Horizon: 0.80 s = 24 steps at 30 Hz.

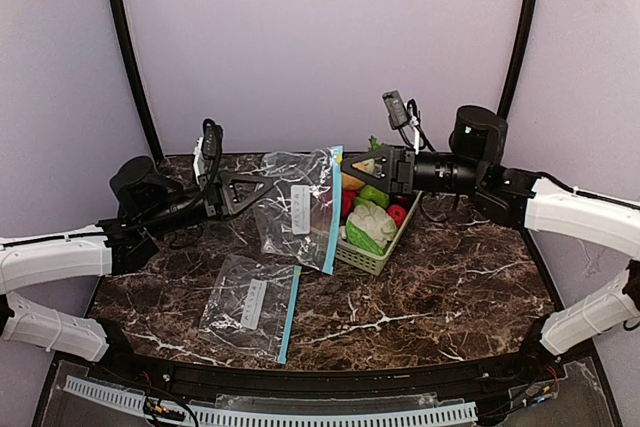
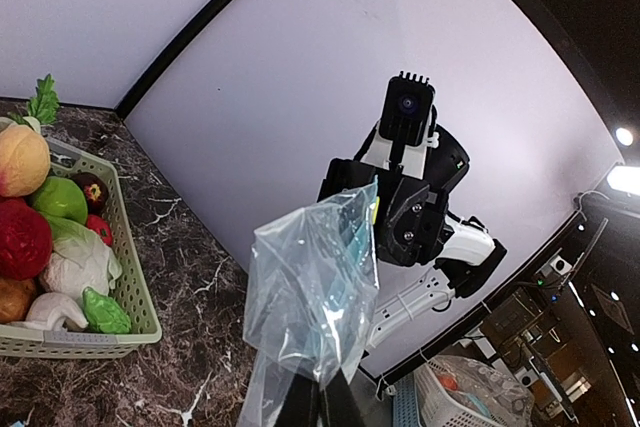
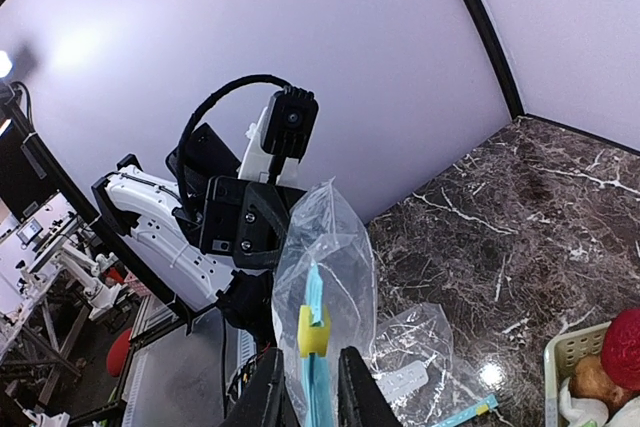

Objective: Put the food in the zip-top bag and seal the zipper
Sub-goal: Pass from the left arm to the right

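Apparently horizontal right end effector (image 1: 347, 173)

Your dark, white-veined marble table (image 1: 450, 287) carries a pale green lattice basket (image 1: 372, 261) just right of centre, toward the far side, before a lavender backdrop (image 1: 320, 37). A spare clear bag (image 1: 250, 302) with a blue zipper strip lies flat, near left. A white slotted strip (image 1: 300, 415) lines the near edge.
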Each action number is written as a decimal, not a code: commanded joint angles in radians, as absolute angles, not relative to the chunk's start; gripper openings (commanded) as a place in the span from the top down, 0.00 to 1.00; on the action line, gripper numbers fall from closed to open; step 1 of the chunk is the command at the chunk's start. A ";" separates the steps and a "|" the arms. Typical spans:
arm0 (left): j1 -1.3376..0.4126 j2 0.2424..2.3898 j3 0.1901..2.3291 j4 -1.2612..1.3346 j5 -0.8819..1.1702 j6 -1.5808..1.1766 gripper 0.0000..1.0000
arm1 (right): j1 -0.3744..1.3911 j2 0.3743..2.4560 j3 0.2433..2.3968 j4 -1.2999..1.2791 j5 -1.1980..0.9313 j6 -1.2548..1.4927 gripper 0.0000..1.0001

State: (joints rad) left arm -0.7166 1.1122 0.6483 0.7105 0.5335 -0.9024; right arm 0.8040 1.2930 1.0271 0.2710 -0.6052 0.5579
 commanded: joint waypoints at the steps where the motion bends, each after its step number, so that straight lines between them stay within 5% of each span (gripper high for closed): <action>1: -0.721 1.110 0.630 0.740 0.547 -0.907 0.99 | 0.822 1.316 1.068 0.312 -0.606 0.546 0.83; 18: -0.720 1.105 0.631 0.656 0.533 -0.887 0.96 | 0.837 1.328 1.089 0.292 -0.588 0.529 1.00; 22: -0.719 1.074 0.695 0.397 0.493 -0.740 0.31 | 0.838 1.303 1.099 0.210 -0.557 0.477 1.00; 24: -0.718 1.045 0.758 0.173 0.419 -0.622 0.14 | 0.837 1.284 1.109 0.140 -0.531 0.440 1.00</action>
State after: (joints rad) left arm -0.7166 1.1084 0.6613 0.5362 0.5137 -0.8295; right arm 0.8272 1.3224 1.0691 0.2470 -0.5827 0.5152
